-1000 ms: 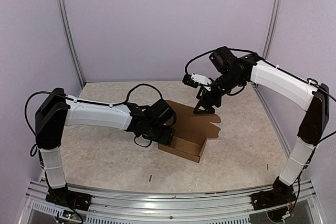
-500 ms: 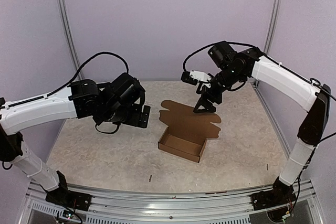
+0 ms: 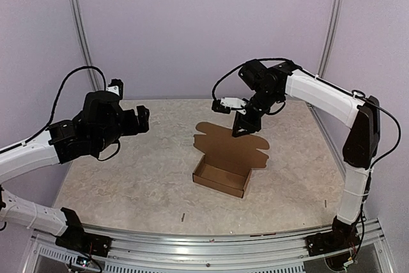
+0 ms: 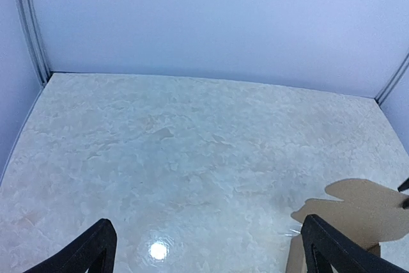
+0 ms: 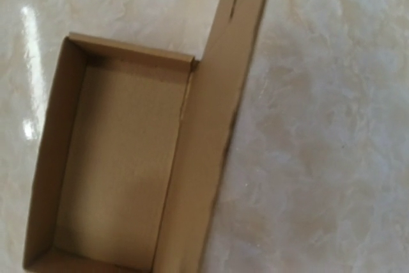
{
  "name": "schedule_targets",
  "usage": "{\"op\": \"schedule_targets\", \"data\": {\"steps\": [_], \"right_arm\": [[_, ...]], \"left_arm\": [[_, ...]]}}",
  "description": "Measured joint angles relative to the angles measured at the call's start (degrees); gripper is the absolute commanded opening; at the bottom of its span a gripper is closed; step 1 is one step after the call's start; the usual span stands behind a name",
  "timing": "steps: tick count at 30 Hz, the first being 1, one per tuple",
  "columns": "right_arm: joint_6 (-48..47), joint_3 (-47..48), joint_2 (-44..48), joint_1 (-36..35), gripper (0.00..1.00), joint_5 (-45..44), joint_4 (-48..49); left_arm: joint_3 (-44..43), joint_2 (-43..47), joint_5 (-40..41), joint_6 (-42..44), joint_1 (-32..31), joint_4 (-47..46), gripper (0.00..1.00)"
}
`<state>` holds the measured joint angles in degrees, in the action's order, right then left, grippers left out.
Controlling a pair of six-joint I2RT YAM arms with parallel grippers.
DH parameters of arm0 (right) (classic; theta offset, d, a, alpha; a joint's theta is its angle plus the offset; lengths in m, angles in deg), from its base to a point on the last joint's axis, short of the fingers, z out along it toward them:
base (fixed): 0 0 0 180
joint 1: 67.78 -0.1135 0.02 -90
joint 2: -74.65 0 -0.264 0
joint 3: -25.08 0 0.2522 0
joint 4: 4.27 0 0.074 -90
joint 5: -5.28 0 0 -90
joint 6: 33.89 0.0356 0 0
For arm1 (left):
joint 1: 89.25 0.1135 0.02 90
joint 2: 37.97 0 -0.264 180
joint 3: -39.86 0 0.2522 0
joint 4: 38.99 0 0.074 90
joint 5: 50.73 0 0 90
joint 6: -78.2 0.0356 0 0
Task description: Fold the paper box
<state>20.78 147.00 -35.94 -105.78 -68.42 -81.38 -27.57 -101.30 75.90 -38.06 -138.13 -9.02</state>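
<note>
Left arm (image 3: 38, 148): a second ago it was down at the box's near left corner. Now it has swung up and back to the left side, well apart from the box.
Right arm (image 3: 319, 94): it has drifted a little to the left and toward the far wall, and it still reaches out over the table from the right.
Left gripper (image 3: 142, 119): held high over the left part of the table. Its fingers (image 4: 96, 250) are spread wide with nothing between them.
Right gripper (image 3: 243, 129): it hangs over the far part of the lid, pointing down. I cannot tell whether it touches the cardboard. Its fingers do not show in the wrist view and from above they are one dark shape, so I cannot tell whether they are spread or together.
Box (image 3: 223, 161): brown cardboard, resting on the table near the middle, a little to the right. It sits in the same spot as a second ago.
Tray (image 3: 220, 178): the near half of the box, a shallow rectangle. All four walls stand upright and nothing is inside, as the right wrist view plainly shows.
Lid (image 3: 233, 145): joined to the tray's far wall and standing up open, leaning toward the far wall. It has rounded tabs (image 3: 199, 137) at its left and right ends, and one of them shows at the lower right of the left wrist view.
Table (image 3: 128, 177): pale marbled top, with a bright spot of lamp glare in the left wrist view.
</note>
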Motion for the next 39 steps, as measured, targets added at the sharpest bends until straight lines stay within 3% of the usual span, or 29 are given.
{"op": "schedule_targets", "data": {"steps": [4,8,16,21,26,39], "right_arm": [[-0.9,0.0,-0.2,-0.2,0.0,0.0,-1.3],[-2.7,0.9,-0.6,-0.2,0.0,1.8,-3.4],[-9.7,2.3,-0.6,-0.2,0.0,5.2,-6.8],[-12.6,3.8,-0.6,-0.2,0.0,8.2,-8.4],[-13.3,3.8,-0.6,-0.2,0.0,9.9,-9.1],[-12.1,5.9,-0.7,0.4,0.0,11.3,-9.1]], "left_arm": [[0.4,0.0,-4.5,3.0,4.9,-2.9,0.99],[2.4,-0.5,-12.2,11.2,4.8,-10.5,0.89],[-1.7,-8.0,-45.3,27.8,9.9,-14.8,0.7],[-8.7,-15.0,-57.3,34.5,9.8,-13.0,0.7],[-10.6,-18.6,-60.8,38.4,9.5,-11.1,0.69],[-12.2,-23.4,-63.1,41.6,9.0,-5.2,0.2]]}}
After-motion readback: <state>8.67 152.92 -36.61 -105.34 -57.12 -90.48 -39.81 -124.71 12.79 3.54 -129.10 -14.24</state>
